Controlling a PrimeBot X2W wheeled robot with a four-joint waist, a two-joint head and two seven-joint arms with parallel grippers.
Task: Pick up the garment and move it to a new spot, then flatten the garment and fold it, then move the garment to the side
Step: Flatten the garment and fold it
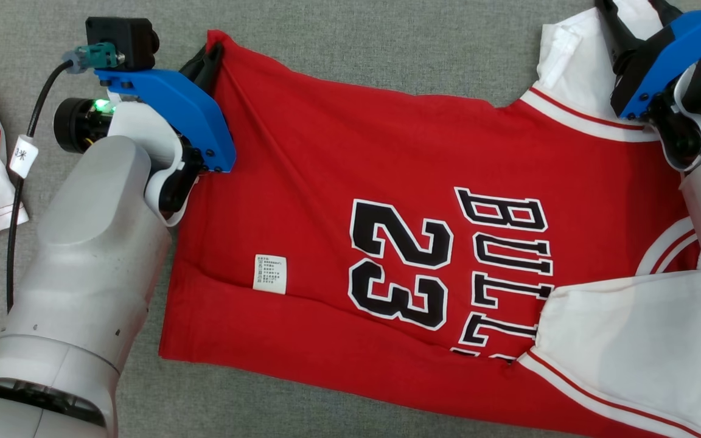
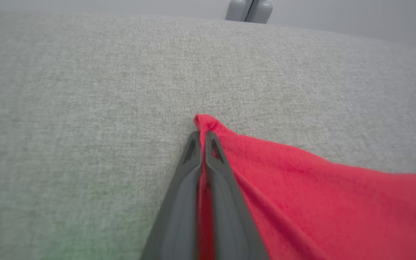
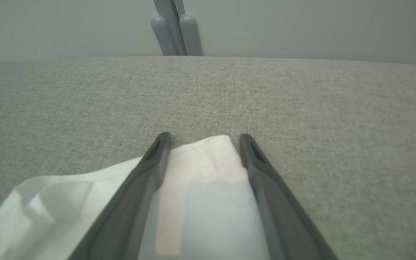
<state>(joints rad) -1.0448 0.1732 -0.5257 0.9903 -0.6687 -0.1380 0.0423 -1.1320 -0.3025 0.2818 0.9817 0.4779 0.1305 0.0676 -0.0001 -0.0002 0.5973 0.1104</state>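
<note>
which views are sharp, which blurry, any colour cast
Head view: sharp, evenly lit, jersey print crisp. Left wrist view: left gripper blurs toward the bottom edge, green cast at lower left, far edge of the grey surface bows. Right wrist view: white sleeve inside the open right gripper looks washed out, faint green cast at lower right.
</note>
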